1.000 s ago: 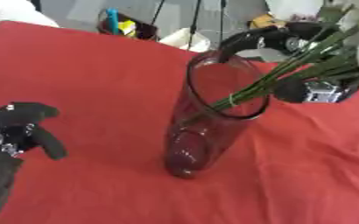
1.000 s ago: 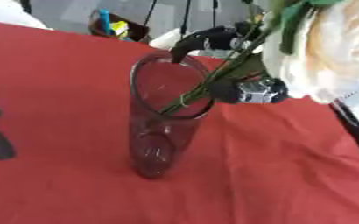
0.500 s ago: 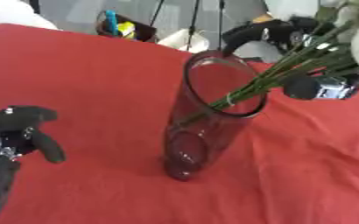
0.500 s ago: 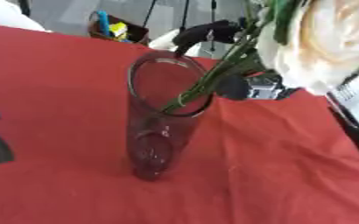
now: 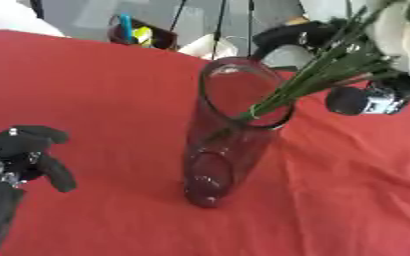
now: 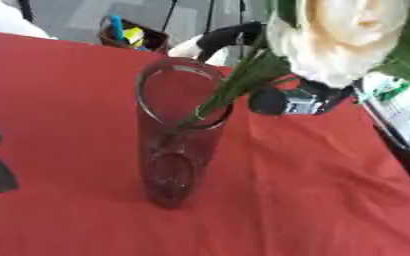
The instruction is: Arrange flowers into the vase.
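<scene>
Red cloth (image 5: 95, 90) covers the table. At upper right the right hand (image 5: 305, 37) is open, letting go of the green flower stems (image 5: 318, 77), whose ends just enter the mouth of the glass vase (image 5: 226, 135) below-left of it. They still need lowering. Far left, the left hand (image 5: 20, 155) rests half-curled, empty.

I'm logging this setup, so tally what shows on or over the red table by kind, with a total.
Glass vase: 1
Bunch of green flower stems, ends inside the vase: 1
Cream flower head: 1
Robot hands: 2, left hand low at the left, right hand behind the stems
Red tablecloth: 1
Total: 6
</scene>
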